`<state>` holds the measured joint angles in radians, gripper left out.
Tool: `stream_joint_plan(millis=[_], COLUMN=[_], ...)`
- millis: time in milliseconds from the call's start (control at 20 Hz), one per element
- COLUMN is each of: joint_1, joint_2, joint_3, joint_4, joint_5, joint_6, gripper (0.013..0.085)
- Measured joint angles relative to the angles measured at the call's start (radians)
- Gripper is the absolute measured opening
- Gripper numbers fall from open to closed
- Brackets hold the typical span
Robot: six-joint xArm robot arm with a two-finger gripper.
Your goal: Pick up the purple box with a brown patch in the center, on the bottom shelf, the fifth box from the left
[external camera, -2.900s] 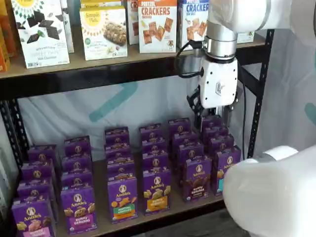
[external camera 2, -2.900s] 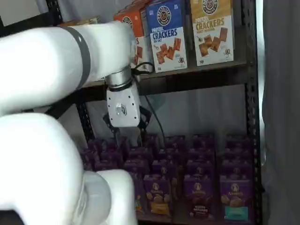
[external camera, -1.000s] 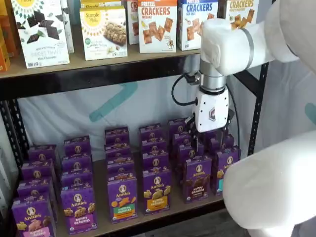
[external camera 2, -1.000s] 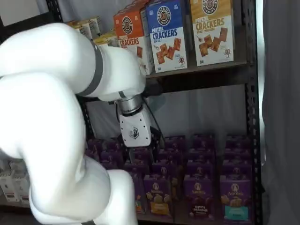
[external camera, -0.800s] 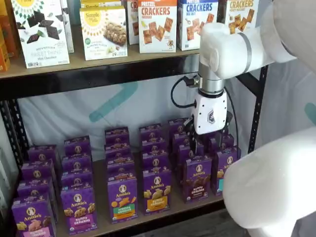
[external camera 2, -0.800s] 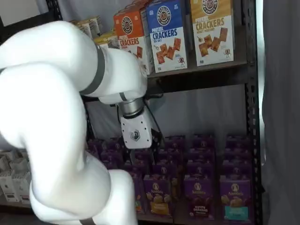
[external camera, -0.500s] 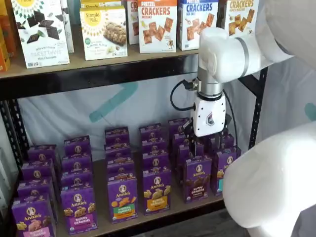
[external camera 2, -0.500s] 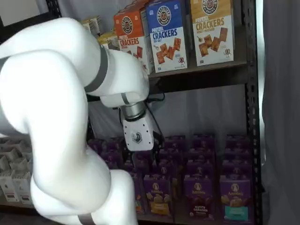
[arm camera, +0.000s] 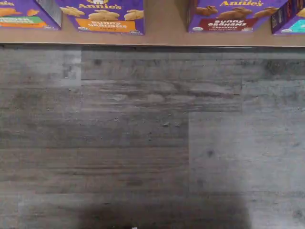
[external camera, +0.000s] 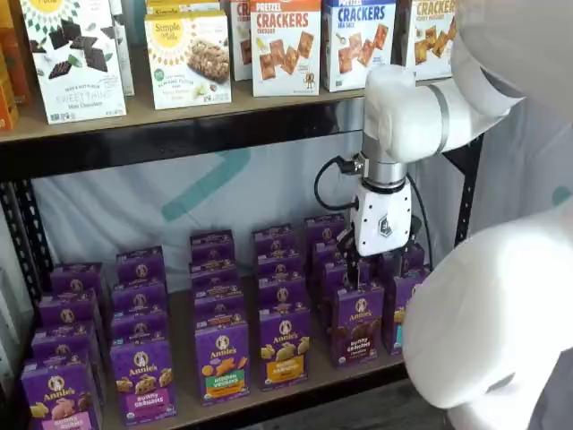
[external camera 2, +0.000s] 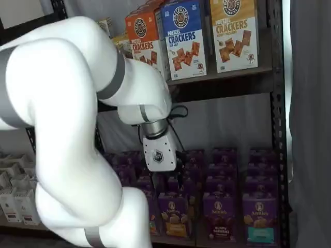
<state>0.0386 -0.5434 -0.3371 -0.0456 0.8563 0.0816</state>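
Grey plank floor fills my wrist view below the bottom shelf (external camera: 183,331), where the purple box (external camera: 357,324) stands at the front edge, right of the yellow-banded box (external camera: 285,345), my fingers (external camera: 365,271) spread empty over the floor in front of it.

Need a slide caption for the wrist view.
Grey plank floor below the bottom shelf, Bunny Grahams purple box at the front edge.

Soft even light, slightly blurry frames
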Motion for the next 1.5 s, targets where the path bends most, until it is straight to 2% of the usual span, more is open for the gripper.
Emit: stream_joint_plan(millis=[400, 1100, 1500], joint_1=[-0.028, -0.04, -0.053], joint_2=[0.099, 0.307, 0.444], joint_3=[-0.009, -0.074, -0.136], joint_4=[0.031, 0.061, 0.043], joint_5=[-0.072, -0.191, -0.263], joint_6=[-0.048, -0.084, -0.084], gripper=[0.085, 0.085, 0.085])
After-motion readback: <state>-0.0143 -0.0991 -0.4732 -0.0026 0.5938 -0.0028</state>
